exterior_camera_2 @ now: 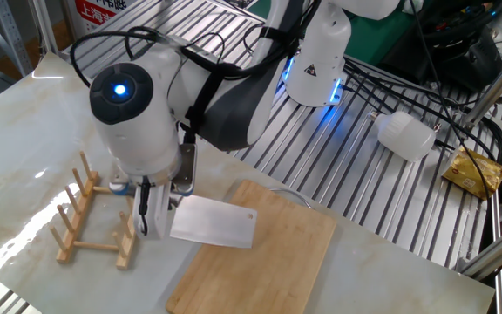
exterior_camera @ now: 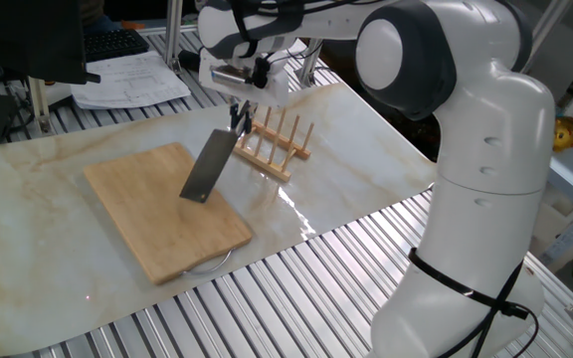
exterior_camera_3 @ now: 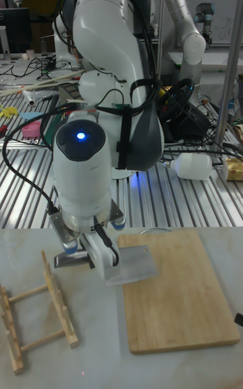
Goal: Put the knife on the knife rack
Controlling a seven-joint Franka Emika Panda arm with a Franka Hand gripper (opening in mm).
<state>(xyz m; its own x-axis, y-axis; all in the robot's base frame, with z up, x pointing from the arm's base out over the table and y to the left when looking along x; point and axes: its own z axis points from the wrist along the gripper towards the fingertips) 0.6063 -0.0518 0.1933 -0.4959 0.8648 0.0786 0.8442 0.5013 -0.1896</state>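
Observation:
My gripper [exterior_camera: 238, 117] [exterior_camera_2: 149, 214] [exterior_camera_3: 102, 258] is shut on the handle of the knife [exterior_camera: 210, 166] [exterior_camera_2: 213, 228] [exterior_camera_3: 138, 262], a cleaver with a broad grey blade. The blade hangs in the air, tilted, above the rack-side edge of the bamboo cutting board [exterior_camera: 164, 210] [exterior_camera_2: 260, 262] [exterior_camera_3: 177, 292]. The knife rack [exterior_camera: 275, 146] [exterior_camera_2: 95, 222] [exterior_camera_3: 34, 318], light wood with upright pegs, stands on the marble top just beside the gripper. The handle is mostly hidden between the fingers.
A white light bulb lies on the ribbed metal table behind the marble sheet. Papers [exterior_camera: 132, 82] and a keyboard [exterior_camera: 113, 43] sit at the far side. A yellow packet [exterior_camera_2: 476, 172] rests at the right. The arm's large body towers over the work area.

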